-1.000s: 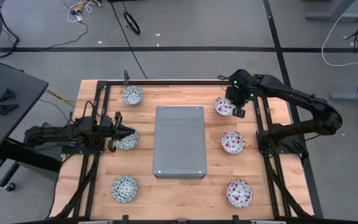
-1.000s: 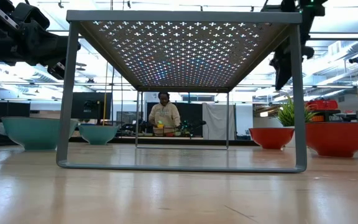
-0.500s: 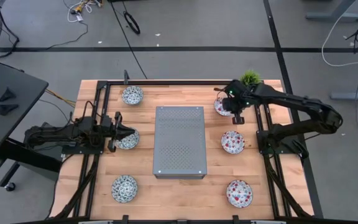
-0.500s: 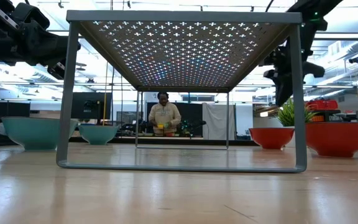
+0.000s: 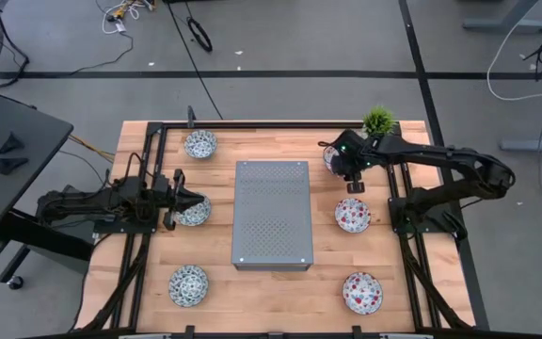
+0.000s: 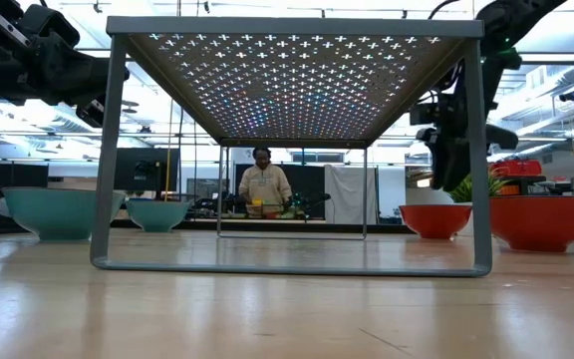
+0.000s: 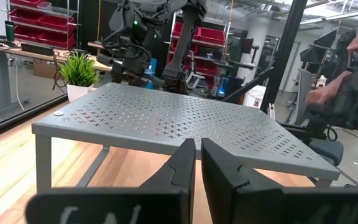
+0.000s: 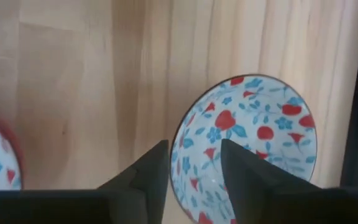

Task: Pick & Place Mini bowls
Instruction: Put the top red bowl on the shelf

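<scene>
Right gripper poised over the far red-flowered white ceramic mini bowl, fingers parted astride its rim.

All six bowls sit upright, mouths up (round, so no long axis): three red down the right, three blue-green down the left of the perforated grey metal box. Left gripper hovers by the middle left bowl, fingers nearly closed, empty. Pale wooden tabletop; a small green potted plant at the far right; a person stands in the room behind.

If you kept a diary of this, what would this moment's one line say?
right gripper: open over far red-flowered white ceramic bowl | left gripper: shut, waiting beside perforated grey metal box
</scene>
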Controlling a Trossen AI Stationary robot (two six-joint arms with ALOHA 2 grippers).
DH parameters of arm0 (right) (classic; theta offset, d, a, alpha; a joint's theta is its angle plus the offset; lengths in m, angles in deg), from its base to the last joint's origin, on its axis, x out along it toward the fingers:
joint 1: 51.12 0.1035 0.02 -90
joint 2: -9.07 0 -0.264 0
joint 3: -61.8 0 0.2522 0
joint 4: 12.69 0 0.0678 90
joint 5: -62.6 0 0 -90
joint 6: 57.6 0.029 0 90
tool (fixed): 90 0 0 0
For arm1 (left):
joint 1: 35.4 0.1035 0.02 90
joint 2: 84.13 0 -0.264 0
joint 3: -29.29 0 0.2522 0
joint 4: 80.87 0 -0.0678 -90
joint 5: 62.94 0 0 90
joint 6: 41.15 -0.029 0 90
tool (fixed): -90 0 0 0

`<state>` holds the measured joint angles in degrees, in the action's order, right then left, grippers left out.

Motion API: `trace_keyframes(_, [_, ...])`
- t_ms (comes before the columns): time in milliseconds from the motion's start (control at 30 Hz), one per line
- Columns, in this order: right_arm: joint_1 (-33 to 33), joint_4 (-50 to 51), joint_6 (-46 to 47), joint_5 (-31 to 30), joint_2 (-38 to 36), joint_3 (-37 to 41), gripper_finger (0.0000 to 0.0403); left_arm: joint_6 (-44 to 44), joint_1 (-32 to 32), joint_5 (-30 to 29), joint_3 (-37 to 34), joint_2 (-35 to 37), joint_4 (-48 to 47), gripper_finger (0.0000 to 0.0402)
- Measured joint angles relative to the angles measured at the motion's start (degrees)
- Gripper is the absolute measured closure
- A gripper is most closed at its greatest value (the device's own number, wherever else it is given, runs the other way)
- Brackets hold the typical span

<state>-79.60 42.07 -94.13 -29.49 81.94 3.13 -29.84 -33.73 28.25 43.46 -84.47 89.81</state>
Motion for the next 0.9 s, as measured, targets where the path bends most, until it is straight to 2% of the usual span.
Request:
trace_keyframes(267, [0.7, -2.8, 3.4, 0.0, 3.2, 0.9, 0.0229, 0.0, 0.0, 0.0, 0.0, 0.0, 0.0, 0.0369])
trace_keyframes(467, [0.7, -5.1, 10.5, -0.3, 5.5, 0.9, 0.0236, 0.0, 0.0, 0.0, 0.0, 0.0, 0.0, 0.0369])
trace_keyframes(600, [0.7, -5.5, 15.3, -3.1, 7.3, 0.9, 0.0241, 0.0, 0.0, 0.0, 0.0, 0.0, 0.0, 0.0369])
trace_keyframes(900, [0.7, -7.2, 19.6, -4.6, 10.0, 0.9, 0.0252, 0.0, 0.0, 0.0, 0.0, 0.0, 0.0, 0.0369])
